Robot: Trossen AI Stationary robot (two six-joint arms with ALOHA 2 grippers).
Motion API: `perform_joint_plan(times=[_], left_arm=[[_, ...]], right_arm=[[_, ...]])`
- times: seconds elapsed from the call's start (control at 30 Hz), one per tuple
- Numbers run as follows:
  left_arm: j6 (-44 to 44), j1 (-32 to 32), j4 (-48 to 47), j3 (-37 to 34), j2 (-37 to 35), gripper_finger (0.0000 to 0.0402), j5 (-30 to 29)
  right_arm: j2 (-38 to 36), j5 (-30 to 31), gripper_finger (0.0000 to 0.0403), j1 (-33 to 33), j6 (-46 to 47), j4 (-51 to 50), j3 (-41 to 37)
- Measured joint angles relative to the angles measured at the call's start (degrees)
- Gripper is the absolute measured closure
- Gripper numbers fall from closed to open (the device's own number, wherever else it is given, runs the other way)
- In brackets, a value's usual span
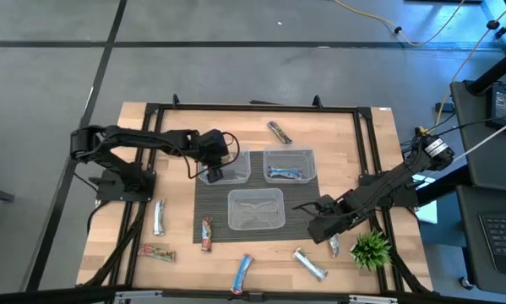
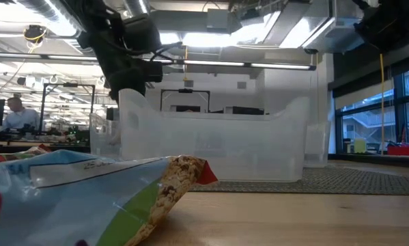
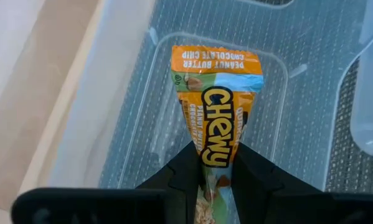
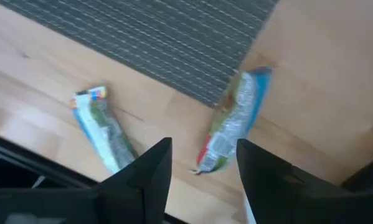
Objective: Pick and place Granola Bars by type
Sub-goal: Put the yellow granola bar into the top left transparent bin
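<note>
High view has the left gripper [image 1: 214, 173] parked over the left clear tub [image 1: 242, 175] on the dark mat [image 1: 204, 203]. Its wrist cam shows the jaws clamped on an orange-topped Chewy bar [image 3: 215, 118], which hangs down into that tub, so it's still gripped and not lying loose.

Right gripper [image 1: 320, 230] sits low near the mat's right corner, just beside the potted plant [image 1: 372, 249]. Its fingers [image 4: 150, 167] are partly open with nothing between them, hovering over a blue-green bar [image 4: 235, 122] that lies half off the mat edge, with a silver bar [image 4: 103, 129] well off to one side on the wood.

Rest of the bars: one blue bar [image 1: 286, 174] already in the right tub [image 1: 310, 156], the middle tub [image 1: 256, 196] looks bare, and others scattered on the table [image 1: 134, 118], including one [image 1: 279, 132] up near the far edge and a few along the near side. Low view is partly blocked at the lower left by a wrapper [image 2: 88, 198] right up against the lens.
</note>
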Motion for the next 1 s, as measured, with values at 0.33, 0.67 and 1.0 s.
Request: perform_joint_plan(times=[0.33,0.67,1.0], left_arm=[[0.0,0.0,0.0,0.0,0.9,0.0332,0.0],[0.0,0.0,0.0,0.0,0.9,0.0331,0.1],[-0.2,0.0,0.0,0.0,0.9,0.0298,0.5]], right_arm=[[0.2,0.1,0.0138,4.6,6.5,-4.8,0.0],[1.1,6.0,0.0087,6.0,7.6,-4.1,-0.4],[8.2,5.8,0.0086,6.0,8.3,-3.0,-0.5]])
